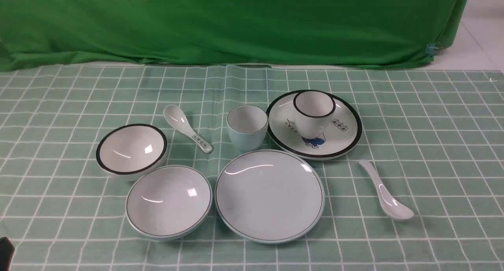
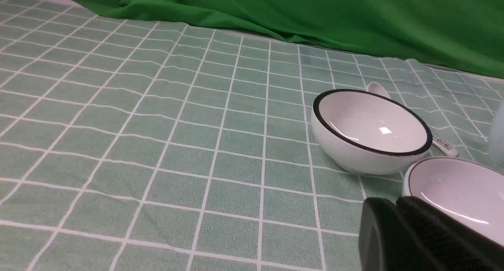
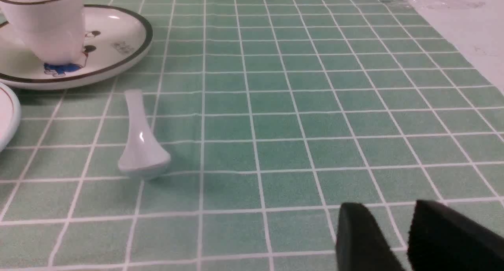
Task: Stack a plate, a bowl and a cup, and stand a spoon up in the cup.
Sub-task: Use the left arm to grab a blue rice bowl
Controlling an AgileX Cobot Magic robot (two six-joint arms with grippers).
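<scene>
The pale blue-grey plate (image 1: pixel 269 196) lies flat at the front centre. The shallow pale blue-grey bowl (image 1: pixel 169 201) sits just left of it, and the handleless pale cup (image 1: pixel 247 127) stands upright behind the plate. The plain white spoon (image 1: pixel 386 192) lies to the right of the plate, bowl end nearest me. My left gripper (image 2: pixel 393 202) is shut and empty, raised nearer me than the bowl (image 2: pixel 460 192). My right gripper (image 3: pixel 388 210) is open by a small gap and empty, raised nearer me and to the right of the spoon (image 3: pixel 139 145).
A white bowl with a thick black rim (image 1: pixel 132 149) stands behind the pale bowl. A spoon with a printed handle (image 1: pixel 187 133) lies beside it. A black-rimmed plate with a blue drawing (image 1: pixel 342 139) carries a black-rimmed white cup (image 1: pixel 314 111). A green curtain (image 1: pixel 236 26) closes the back.
</scene>
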